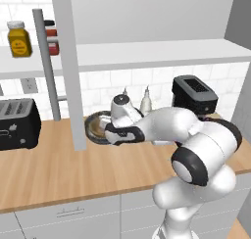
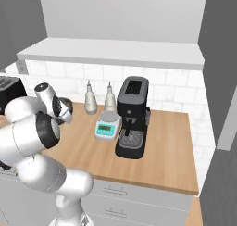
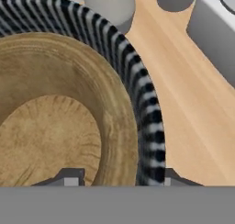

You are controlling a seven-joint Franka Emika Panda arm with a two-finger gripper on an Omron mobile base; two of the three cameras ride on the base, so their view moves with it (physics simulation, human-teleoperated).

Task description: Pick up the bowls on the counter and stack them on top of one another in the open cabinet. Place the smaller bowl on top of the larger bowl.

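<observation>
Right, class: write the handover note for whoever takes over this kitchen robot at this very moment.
Gripper: one fingertip inside the dark ribbed bowl, one outside its wall; grip not confirmed.
Wooden bowl: looks nested inside the dark bowl.
Both are low over the counter, beside a cabinet post.
Done: small bowl appears stacked in the large one.
Left: move the bowls up onto the open cabinet shelf.

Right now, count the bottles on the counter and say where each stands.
2. One bottle by the wall, behind the scale's left; the other bottle beside it, nearer the coffee machine. The arm may hide more.
</observation>
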